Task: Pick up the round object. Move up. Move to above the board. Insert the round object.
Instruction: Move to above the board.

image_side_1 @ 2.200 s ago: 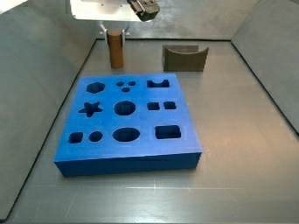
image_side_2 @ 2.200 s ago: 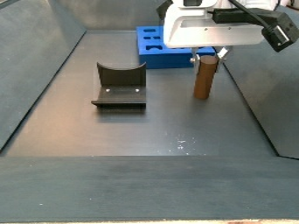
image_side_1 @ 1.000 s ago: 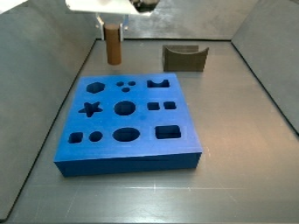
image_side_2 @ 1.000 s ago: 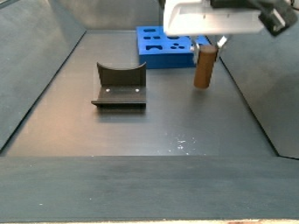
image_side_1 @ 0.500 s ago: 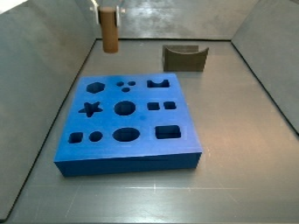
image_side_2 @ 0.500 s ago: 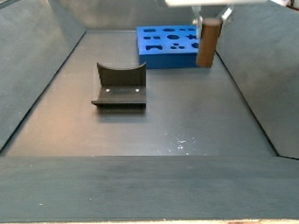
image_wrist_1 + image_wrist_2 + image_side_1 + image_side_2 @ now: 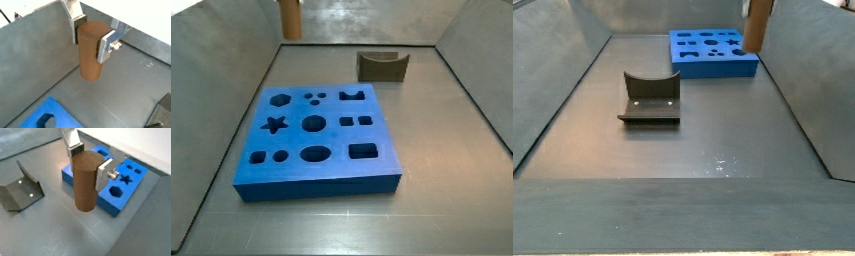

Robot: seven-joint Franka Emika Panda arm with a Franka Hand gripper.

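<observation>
High above the dark floor, the gripper (image 7: 91,36) pinches the round object (image 7: 91,50), a brown wooden peg held upright, its two silver fingers (image 7: 107,44) pressed against opposite sides of the peg near its top; the same clamp shows in both wrist views, gripper (image 7: 88,164) on round object (image 7: 85,183), with the lower part of the peg hanging free and clear of the floor

In both side views only the lower part of the peg (image 7: 289,17) enters at the upper edge of the picture, and the gripper itself is out of view there; the peg (image 7: 759,25) hangs near a side wall of the enclosure, off to one side of the board, beyond one of its corners

On the floor (image 7: 452,150) the board (image 7: 319,132), a bright blue slab with star, round, square and oval cut-outs, lies flat; the board (image 7: 714,52) sits toward the far end in a side view. In a wrist view the board (image 7: 121,191) lies below and behind the peg, and only a blue corner (image 7: 48,117) shows in a wrist view

Beside the board, apart from it, stands the fixture (image 7: 649,98), a dark bracket on a base plate, also seen near a far corner of the floor as the fixture (image 7: 382,66) and in a wrist view (image 7: 19,190)
</observation>
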